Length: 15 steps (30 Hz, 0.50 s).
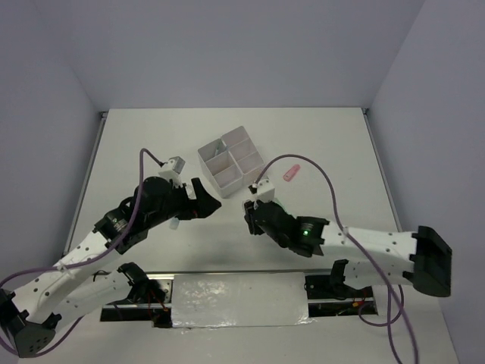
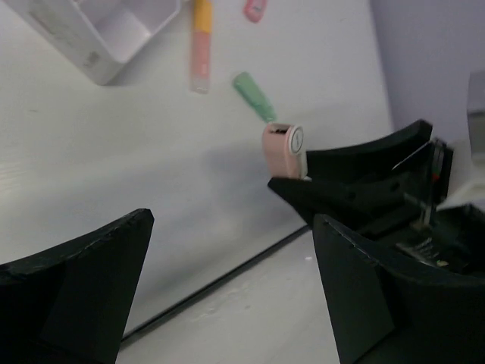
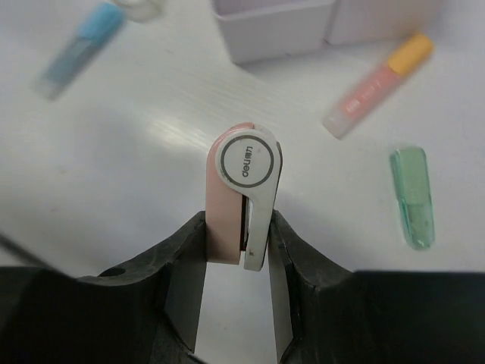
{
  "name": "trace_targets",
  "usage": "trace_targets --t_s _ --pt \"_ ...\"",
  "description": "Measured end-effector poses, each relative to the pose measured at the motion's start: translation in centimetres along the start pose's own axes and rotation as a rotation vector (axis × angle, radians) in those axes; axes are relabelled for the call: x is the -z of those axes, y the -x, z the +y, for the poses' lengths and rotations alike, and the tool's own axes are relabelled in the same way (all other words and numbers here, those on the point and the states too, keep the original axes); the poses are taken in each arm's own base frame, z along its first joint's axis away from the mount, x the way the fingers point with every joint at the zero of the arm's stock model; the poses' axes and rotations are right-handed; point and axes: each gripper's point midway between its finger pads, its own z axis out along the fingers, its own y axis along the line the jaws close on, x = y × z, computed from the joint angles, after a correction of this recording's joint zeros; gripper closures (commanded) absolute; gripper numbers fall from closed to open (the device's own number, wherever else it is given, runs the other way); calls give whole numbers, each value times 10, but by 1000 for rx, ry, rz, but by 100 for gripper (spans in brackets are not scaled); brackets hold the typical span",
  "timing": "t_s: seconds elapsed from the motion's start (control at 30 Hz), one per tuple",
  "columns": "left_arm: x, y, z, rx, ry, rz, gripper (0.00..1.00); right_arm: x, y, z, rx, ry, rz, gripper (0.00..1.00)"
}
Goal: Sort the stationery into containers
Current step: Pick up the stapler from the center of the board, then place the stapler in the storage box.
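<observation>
Fingers of right gripper pinched on pink-white stapler at lower end (shallow hold), mid-table, near side of organiser. Clamp firm, lift clear of wall, release over one compartment. Left gripper wide open, empty.

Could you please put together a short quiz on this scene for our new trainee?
1. True or false: the left claw stands open, holding nothing.
2. What does the right claw grip? A: scissors; B: a pink-and-white tape dispenser; C: a stapler.
3. How many compartments does the organiser have?
Key: 1 true; 2 C; 3 four.
</observation>
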Motion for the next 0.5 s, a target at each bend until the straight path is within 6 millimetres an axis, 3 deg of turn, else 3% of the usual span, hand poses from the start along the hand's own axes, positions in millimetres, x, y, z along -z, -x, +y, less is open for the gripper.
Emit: trace_targets --t_s 0.1,0.23,0.5 --pt "-1 3 -23 125 -117 -21 1 34 20 17 33 168 -117 73" --pt "-11 3 -52 246 -242 1 5 61 40 22 35 282 -234 73" --pt "-43 -27 -87 275 -304 158 11 82 49 38 83 399 -313 72"
